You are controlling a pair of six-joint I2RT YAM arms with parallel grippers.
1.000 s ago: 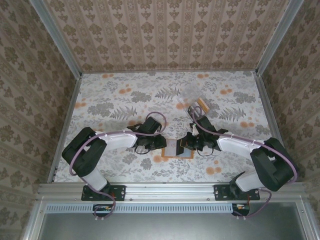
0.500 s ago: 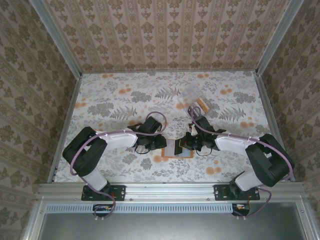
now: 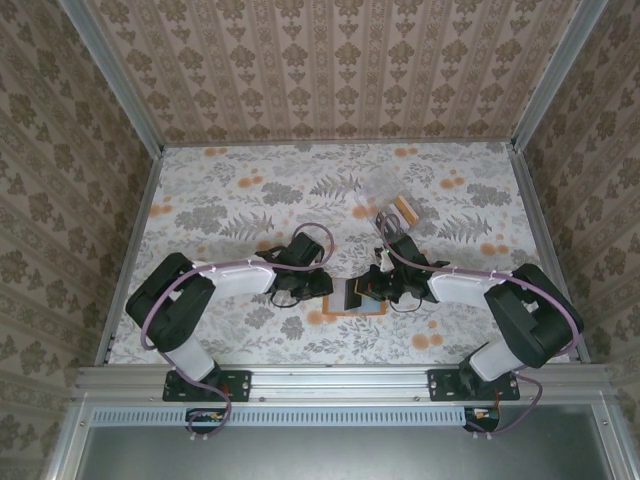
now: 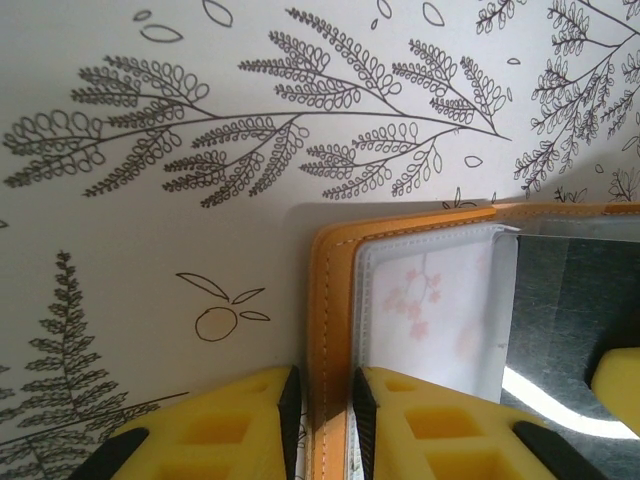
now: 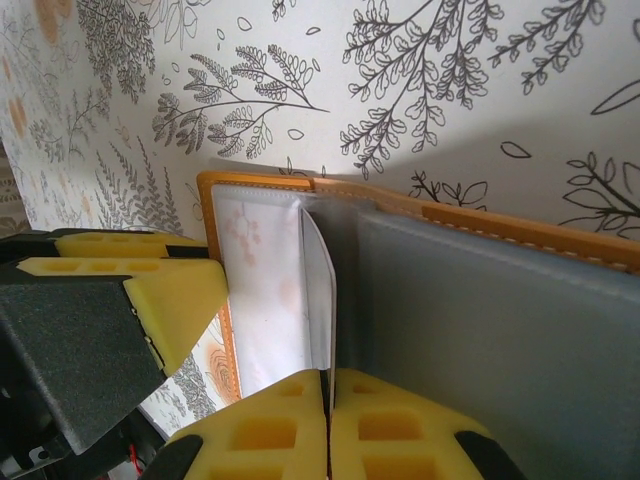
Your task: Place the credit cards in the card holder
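A: Since a second ago the right arm's elbow has swung inward and the right claw (image 5: 328, 385) has nudged left; the left arm has not shifted.
B: What does that claw hold?
A: Its yellow pads (image 5: 290, 400) are squeezed onto the near edge of a thin pale plastic sheet. The sheet stands on edge over the flat orange fold-over card holder (image 5: 260, 183), at the seam beside a clear pocket. Whether it is joined there or slipped in, and how deep it sits, I cannot tell.
B: And the left claw (image 4: 325, 388)?
A: Narrow, pinching the holder's stitched outer edge, with the holder lying open on the floral tabletop (image 4: 200, 100).
B: How will the sheet handle?
A: Light, flexible and slick, I judge. An edge pinch suits it, though it may pivot. The holder looks soft and would likely slide unpinned.
B: Others?
A: A yellowish card (image 3: 403, 212) lies by a clear plastic box (image 3: 383, 187), farther back and well apart.
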